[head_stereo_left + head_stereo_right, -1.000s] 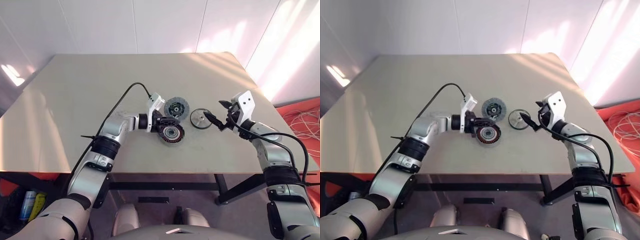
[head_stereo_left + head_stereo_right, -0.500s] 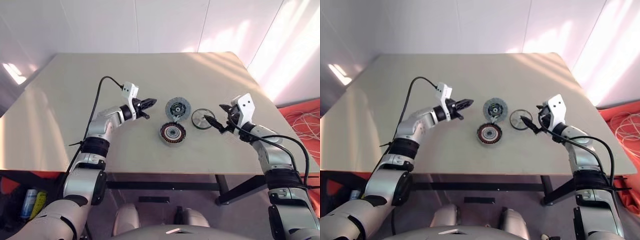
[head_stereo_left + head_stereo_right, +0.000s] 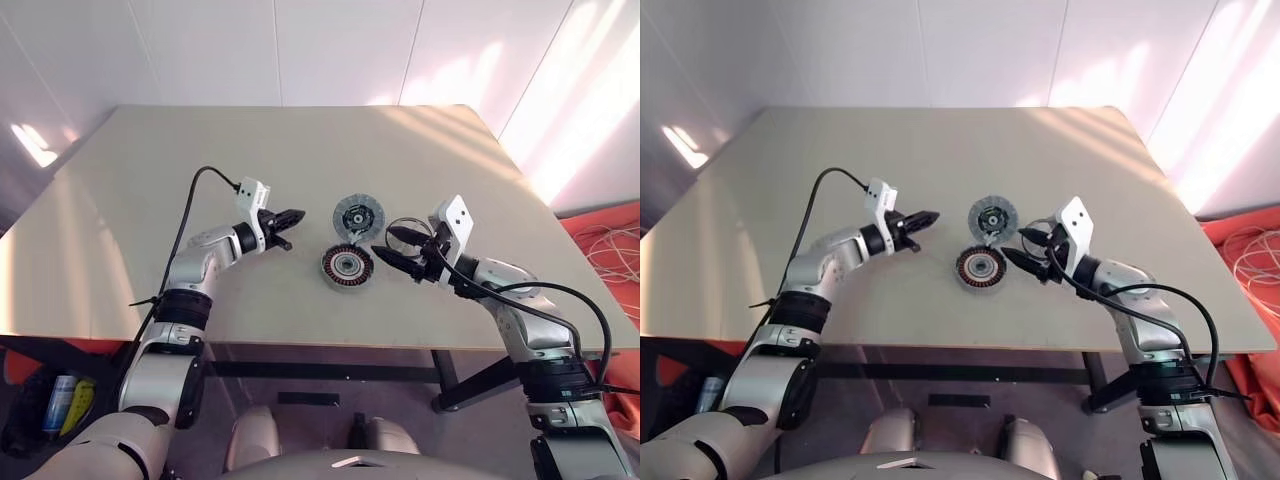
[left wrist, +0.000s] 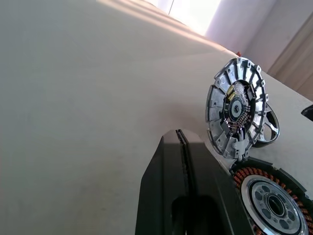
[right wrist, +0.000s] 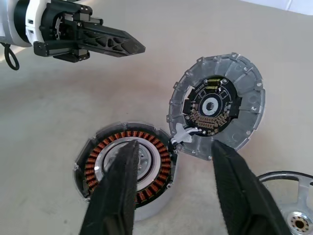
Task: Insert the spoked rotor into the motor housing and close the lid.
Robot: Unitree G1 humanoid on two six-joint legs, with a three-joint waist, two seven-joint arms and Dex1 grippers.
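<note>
Lid [image 5: 215,106]: thin rigid metal, light, exposed circuitry; grip rim. Just beyond right claw [image 5: 173,188], jaws apart, empty. Left claw [image 3: 285,218] together.

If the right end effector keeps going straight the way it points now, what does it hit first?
Most likely the round copper-wound motor housing on the beige table: the right end effector straddles its near edge, beside the grey circuit-board disc. Depth is uncertain.

On the table [image 3: 150,230], the stator [image 3: 346,264] lies centre; the housing [image 3: 357,215] just behind it, the rotor [image 3: 405,234] to its right.
</note>
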